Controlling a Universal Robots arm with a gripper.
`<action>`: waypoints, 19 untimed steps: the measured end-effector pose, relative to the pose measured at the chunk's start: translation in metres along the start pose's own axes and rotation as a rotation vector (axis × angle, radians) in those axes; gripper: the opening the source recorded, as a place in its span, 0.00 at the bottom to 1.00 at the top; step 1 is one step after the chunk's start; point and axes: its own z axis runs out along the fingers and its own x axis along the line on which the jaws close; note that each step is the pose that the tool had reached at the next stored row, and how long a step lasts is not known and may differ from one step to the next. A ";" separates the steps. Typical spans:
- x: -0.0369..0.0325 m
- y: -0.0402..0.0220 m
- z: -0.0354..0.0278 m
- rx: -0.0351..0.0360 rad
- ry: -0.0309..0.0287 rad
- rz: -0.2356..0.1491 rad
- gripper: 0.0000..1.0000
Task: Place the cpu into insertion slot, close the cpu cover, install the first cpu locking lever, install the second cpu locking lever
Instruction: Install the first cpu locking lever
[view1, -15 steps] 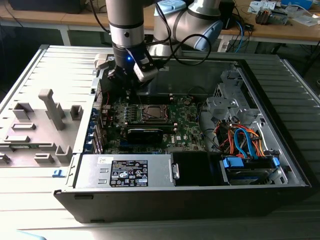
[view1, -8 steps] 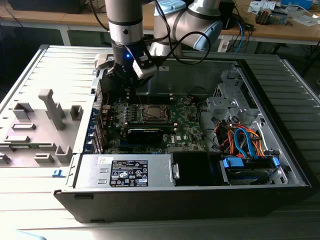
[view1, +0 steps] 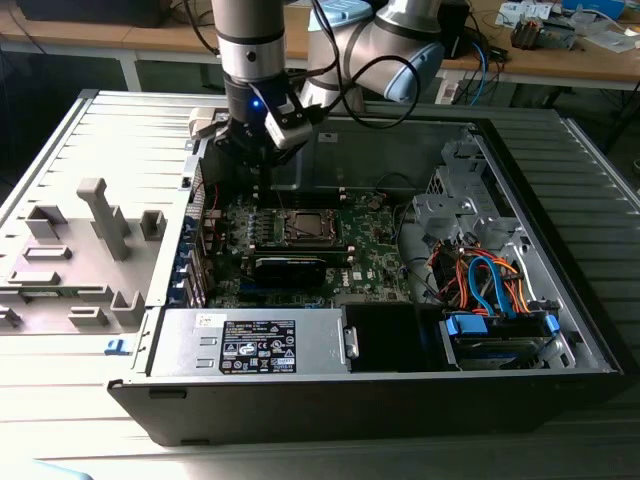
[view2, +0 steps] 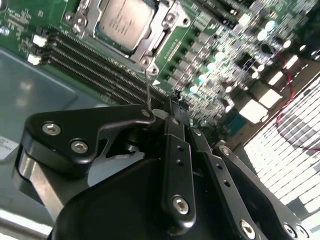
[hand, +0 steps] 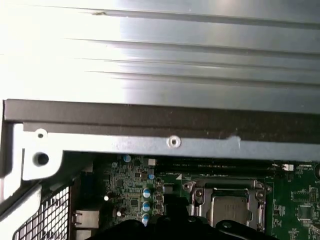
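A: Gripper (view2: 176, 100) state?
B: Fingers (view2: 177, 165) pressed together in the second wrist view, nothing pinched between them. A thin wire lever (view2: 148, 90) stands up just past the tips; can't tell if it touches them.

A: Where is it in the exterior view?
B: Gripper (view1: 262, 150) hangs over the open computer case (view1: 560, 330), above the motherboard's (view1: 375, 255) far edge, toward the exterior view's left of the socket.

A: The cpu?
B: Seated. The cpu (view2: 122, 20) lies flat in the insertion slot (view2: 85, 17), silvery top up, and the cpu cover (view2: 162, 31) frame is down around it. In the first wrist view the cpu (hand: 229, 209) sits inside the cpu cover (hand: 200, 192) too. In the exterior view the insertion slot (view1: 308, 228) is mid-board.

A: Around it?
B: Memory slots (view2: 95, 70) run just beside the socket. Black card (view1: 290, 266) near the socket, power supply (view1: 250, 345) along the near wall, drive cage with orange and blue cables (view1: 490, 280) on the exterior view's right. Grey fixture tray (view1: 80, 255) outside the case on the exterior view's left.
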 end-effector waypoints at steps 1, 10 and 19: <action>-0.0001 0.0018 0.0001 -0.0002 0.0000 0.000 0.11; -0.0024 0.0050 0.0006 -0.0013 0.0000 0.000 0.11; -0.0228 0.0040 0.0017 -0.0012 0.0001 0.000 0.11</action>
